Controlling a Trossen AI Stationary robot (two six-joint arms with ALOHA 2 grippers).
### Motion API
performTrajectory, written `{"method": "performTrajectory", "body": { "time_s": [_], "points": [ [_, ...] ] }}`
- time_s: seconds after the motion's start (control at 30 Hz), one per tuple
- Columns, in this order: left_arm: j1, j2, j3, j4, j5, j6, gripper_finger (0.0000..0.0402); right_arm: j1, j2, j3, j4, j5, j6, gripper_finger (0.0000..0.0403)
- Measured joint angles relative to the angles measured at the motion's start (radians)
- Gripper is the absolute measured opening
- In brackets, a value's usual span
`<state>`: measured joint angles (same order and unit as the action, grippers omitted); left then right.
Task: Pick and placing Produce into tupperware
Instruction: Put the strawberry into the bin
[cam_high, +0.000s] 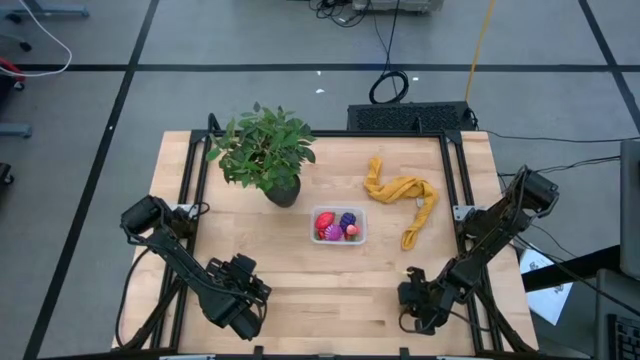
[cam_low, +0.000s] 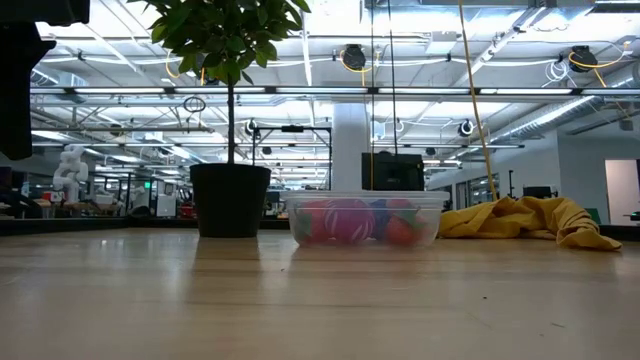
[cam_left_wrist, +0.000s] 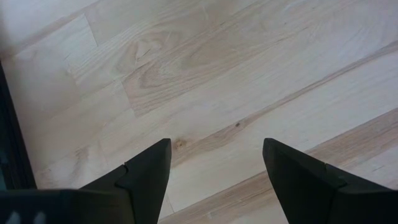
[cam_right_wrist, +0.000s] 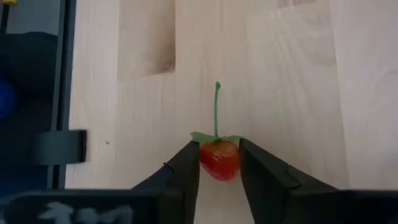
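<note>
The clear tupperware (cam_high: 340, 225) sits mid-table on its flat base and holds red, purple and magenta produce; in the low view the tupperware (cam_low: 365, 220) shows the fruits through its wall. My right gripper (cam_right_wrist: 219, 147) is near the table's near right edge (cam_high: 413, 291), shut on a red toy strawberry (cam_right_wrist: 219, 163) with a green leaf cap and thin stem (cam_right_wrist: 217, 106). My left gripper (cam_left_wrist: 217, 155) is open over bare wood near the near left edge (cam_high: 250, 290). My right gripper pinches the strawberry's red body just below its leaf cap (cam_right_wrist: 217, 149) between its two fingers (cam_right_wrist: 186, 165), one on each side. The stem points away from the gripper, out past the fingertips. Whether the fruit rests on the table or is lifted, I cannot tell.
A green potted plant (cam_high: 265, 150) stands on the far left part of the table, left of the tupperware. A mustard-yellow cloth (cam_high: 402, 195) lies crumpled on the far right part. Bare wood (cam_high: 330, 290) spans the near strip between both grippers.
</note>
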<state>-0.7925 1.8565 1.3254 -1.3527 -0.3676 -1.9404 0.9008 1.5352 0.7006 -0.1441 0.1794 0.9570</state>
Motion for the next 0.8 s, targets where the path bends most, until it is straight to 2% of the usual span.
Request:
{"method": "performTrajectory", "body": {
  "time_s": [0.27, 0.43, 0.57, 0.8],
  "points": [
    [0.0, 0.0, 0.0, 0.0, 0.0, 0.0, 0.0257, 0.004, 0.003, -0.003, -0.014, -0.009, 0.011, 0.015],
    [-0.001, 0.0, 0.0, 0.0, 0.0, 0.0, 0.0257, 0.004, 0.002, -0.002, -0.023, -0.002, 0.003, 0.0163],
    [-0.001, 0.0, 0.0, 0.0, 0.0, 0.0, 0.0257, 0.004, -0.001, -0.016, -0.032, 0.005, 0.035, 0.0152],
    [0.0, 0.0, 0.0, 0.0, 0.0, 0.006, 0.0257, 0.004, -0.003, -0.061, 0.023, 0.007, 0.048, 0.0104]
  ]
}}
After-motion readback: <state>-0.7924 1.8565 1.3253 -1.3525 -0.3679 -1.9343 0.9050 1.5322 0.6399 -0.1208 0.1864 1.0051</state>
